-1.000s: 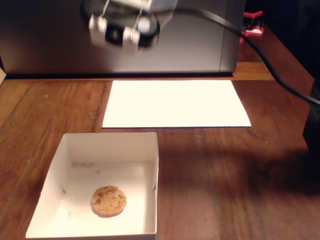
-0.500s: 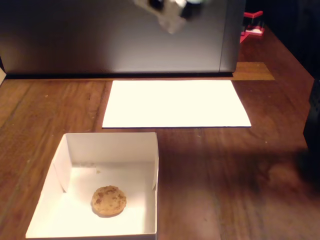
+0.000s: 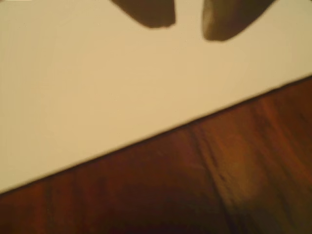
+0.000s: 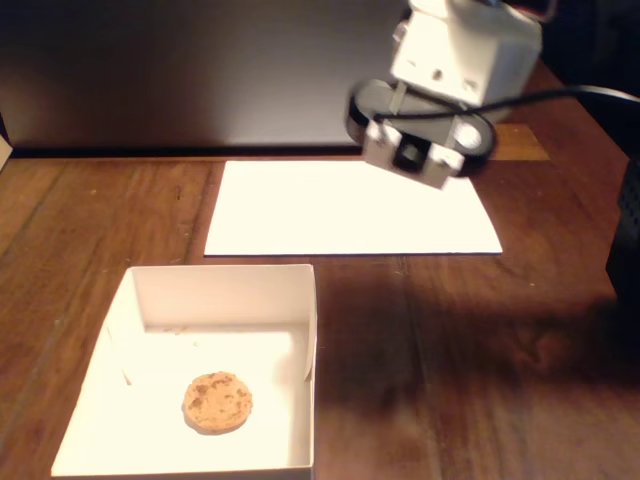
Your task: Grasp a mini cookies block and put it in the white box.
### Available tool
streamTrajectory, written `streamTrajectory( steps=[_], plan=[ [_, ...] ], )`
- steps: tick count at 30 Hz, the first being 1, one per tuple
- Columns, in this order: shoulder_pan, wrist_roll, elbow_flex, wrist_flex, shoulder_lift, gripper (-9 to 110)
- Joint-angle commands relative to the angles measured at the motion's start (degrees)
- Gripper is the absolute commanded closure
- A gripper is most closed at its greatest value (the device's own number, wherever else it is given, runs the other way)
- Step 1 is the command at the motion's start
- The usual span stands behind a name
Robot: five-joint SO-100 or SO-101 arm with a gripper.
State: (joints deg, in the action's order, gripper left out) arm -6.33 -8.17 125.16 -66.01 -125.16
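Note:
A small round golden-brown cookie (image 4: 217,402) with dark specks lies flat inside the white box (image 4: 225,297), a shallow square tray at the front left of the fixed view. My arm (image 4: 440,90) is at the back right, above the far edge of a flat white paper sheet (image 4: 340,210). In the wrist view my gripper (image 3: 187,28) enters from the top. Its two dark fingertips (image 3: 156,17) stand apart with nothing between them, over the sheet (image 3: 97,87). The cookie and box are out of the wrist view.
The brown wooden table (image 4: 480,340) runs right of the box and in front of the sheet. A dark panel (image 4: 180,70) stands along the back. A dark object (image 4: 628,240) sits at the right edge.

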Motion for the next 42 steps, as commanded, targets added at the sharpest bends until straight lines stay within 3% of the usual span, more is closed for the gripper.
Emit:
streamTrajectory(
  steps=[1,20,42],
  plan=[
    [-0.53,1.05,7.73,5.01,-10.55,102],
    [-2.55,6.86,38.41,12.48,-30.94,102],
    [-2.02,9.05,54.4,10.2,-49.83,102]
  ],
)
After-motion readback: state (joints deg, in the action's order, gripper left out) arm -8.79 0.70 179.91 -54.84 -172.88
